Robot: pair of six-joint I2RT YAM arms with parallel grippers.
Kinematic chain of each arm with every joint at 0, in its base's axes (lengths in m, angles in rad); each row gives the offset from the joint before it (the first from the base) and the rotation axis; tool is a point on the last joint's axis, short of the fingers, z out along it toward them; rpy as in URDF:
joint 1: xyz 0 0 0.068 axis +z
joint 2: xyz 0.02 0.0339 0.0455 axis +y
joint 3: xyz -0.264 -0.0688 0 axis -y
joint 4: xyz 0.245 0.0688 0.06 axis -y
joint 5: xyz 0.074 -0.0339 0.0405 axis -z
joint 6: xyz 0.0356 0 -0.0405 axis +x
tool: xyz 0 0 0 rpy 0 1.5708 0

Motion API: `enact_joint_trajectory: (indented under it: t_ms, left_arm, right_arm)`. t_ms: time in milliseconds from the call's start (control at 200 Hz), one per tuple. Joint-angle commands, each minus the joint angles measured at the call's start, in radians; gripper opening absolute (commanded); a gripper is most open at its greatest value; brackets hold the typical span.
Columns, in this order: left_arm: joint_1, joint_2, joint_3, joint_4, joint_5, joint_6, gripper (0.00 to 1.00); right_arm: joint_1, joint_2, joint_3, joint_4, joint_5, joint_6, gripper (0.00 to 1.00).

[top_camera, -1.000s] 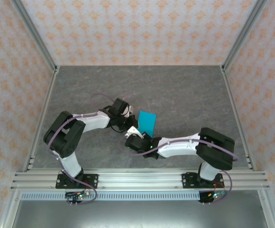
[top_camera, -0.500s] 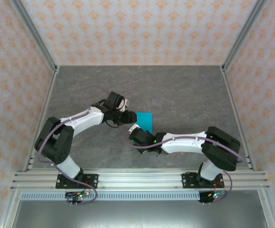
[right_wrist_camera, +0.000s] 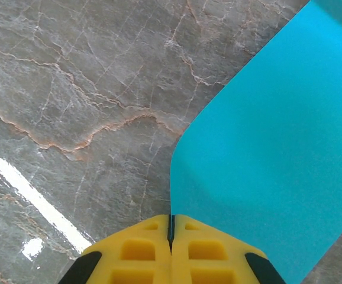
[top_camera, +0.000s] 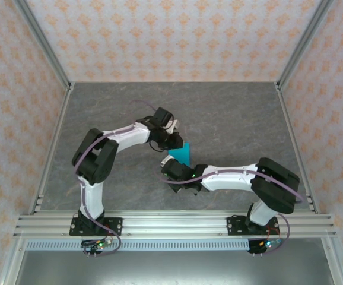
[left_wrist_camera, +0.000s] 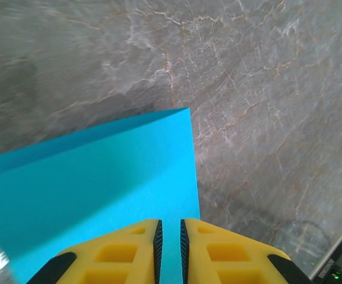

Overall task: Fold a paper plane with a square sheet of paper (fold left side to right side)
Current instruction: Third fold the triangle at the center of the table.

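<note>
The thin, bright cyan-blue square sheet of paper lies at mid-frame in the overhead view, between the two arm ends. Only a small slanted patch is exposed, so its outline cannot be judged.

In the right wrist view the sheet rises in a curve from the frame's bottom centre and is cut off at the right edge. The right tool is pressed together on its lower corner, the yellow fingers meeting in a hairline seam.

In the left wrist view the sheet fills the lower left, cropped by the left and bottom edges. The left tool shows a narrow slit between its yellow fingers. It does not pinch the paper.

The grey veined stone worktop surrounds everything.
</note>
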Motion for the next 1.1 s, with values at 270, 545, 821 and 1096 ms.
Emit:
enact_joint_trajectory:
  t_ms: [270, 545, 821, 1096]
  left_arm:
    - [-0.031, 0.133, 0.074, -0.081, -0.005, 0.05, 0.15]
    - [-0.039, 0.167, 0.06, -0.079, -0.013, 0.057, 0.14]
    - [-0.046, 0.175, 0.048, -0.068, -0.015, 0.054, 0.13]
    - [-0.054, 0.181, 0.052, -0.07, -0.015, 0.05, 0.13]
  right_arm:
    - [-0.04, 0.002, 0.042, -0.05, -0.069, 0.035, 0.0]
    - [-0.13, -0.03, 0.024, -0.052, -0.204, 0.079, 0.0]
    - [-0.224, -0.06, -0.022, -0.03, -0.275, 0.112, 0.0]
    - [-0.267, -0.06, -0.03, -0.042, -0.27, 0.118, 0.0]
